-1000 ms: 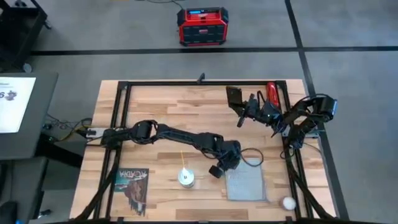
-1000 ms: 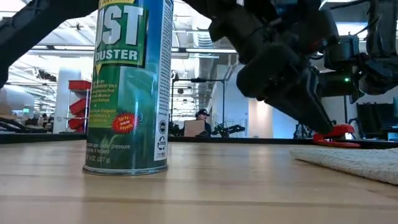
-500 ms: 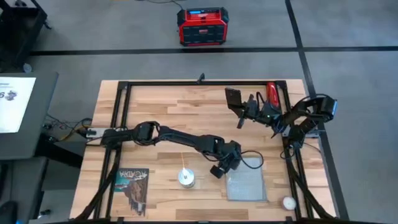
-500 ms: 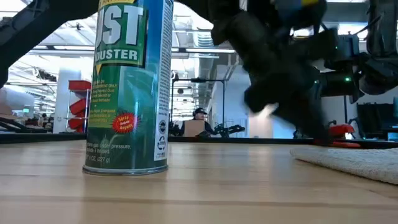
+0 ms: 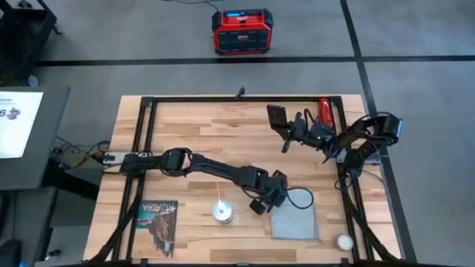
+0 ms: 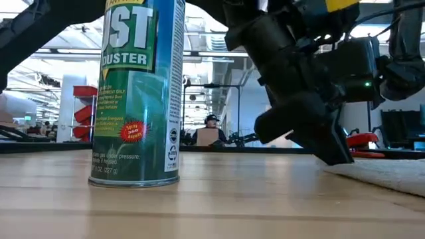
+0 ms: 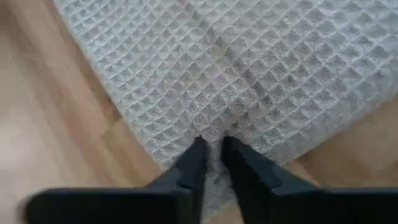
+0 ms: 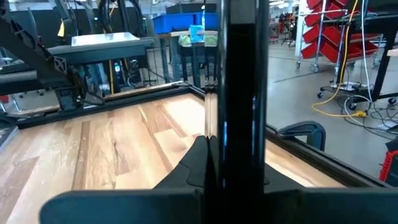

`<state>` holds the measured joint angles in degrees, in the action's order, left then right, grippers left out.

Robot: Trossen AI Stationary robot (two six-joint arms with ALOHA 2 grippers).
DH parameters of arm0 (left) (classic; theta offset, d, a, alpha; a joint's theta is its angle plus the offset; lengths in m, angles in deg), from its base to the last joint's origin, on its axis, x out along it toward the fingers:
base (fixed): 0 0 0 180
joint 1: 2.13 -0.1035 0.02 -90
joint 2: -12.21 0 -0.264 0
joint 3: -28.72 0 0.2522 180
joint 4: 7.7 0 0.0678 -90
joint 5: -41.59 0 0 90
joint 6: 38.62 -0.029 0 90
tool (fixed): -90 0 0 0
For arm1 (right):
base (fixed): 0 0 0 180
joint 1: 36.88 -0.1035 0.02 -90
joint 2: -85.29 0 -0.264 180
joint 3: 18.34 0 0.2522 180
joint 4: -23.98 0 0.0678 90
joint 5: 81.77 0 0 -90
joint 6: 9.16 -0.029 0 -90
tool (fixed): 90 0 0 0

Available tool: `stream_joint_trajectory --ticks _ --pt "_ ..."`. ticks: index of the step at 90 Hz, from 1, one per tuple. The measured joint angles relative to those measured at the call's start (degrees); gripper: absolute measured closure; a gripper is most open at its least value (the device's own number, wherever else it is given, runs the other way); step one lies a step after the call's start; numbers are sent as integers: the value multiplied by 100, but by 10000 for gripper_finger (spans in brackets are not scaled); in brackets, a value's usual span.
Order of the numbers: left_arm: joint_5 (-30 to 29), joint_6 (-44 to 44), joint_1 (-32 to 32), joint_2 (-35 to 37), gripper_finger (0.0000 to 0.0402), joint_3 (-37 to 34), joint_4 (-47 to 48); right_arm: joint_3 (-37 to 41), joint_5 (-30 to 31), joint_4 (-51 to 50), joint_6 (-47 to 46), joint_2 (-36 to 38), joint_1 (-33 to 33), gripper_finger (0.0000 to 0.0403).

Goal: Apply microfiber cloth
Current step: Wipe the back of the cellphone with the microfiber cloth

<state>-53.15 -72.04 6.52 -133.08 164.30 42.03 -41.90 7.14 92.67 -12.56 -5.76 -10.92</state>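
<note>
The cloth (image 5: 293, 220) lies flat on the table (image 5: 200, 133), toward its front right part, with a small white ball (image 5: 344, 241) just off its front right corner. The left arm reaches across the table and its gripper (image 5: 261, 204) is down at the cloth's left edge; from the left wrist view the two fingers (image 7: 194, 163) stand nearly together over the waffle weave of the cloth's edge, a narrow pinch with a little fabric between the tips. In the low view that gripper (image 6: 332, 154) touches down where the cloth (image 6: 382, 174) begins. A green duster can (image 6: 138, 93) stands upright well to the left of the cloth, and a booklet (image 5: 158, 222) lies at the front left corner. The right gripper (image 5: 288, 133) is held up over the back right of the table, clamped on a phone (image 5: 278, 117), which stands on edge between its fingers in the right wrist view (image 8: 241, 81). A red tool (image 5: 325, 111) lies by the back right rail.
</note>
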Motion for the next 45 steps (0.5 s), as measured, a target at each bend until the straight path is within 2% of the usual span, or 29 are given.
stream_joint_trajectory --ticks 14,25,45 --pt "-191 44 -139 -1 400 -7 7 0 -8 -15 0 0 0 393" --pt "-738 -38 -147 66 401 -20 58 0 -11 -15 0 0 0 393" --pt "-1163 -5 -258 414 401 -59 302 0 -23 -6 -4 0 -11 393"
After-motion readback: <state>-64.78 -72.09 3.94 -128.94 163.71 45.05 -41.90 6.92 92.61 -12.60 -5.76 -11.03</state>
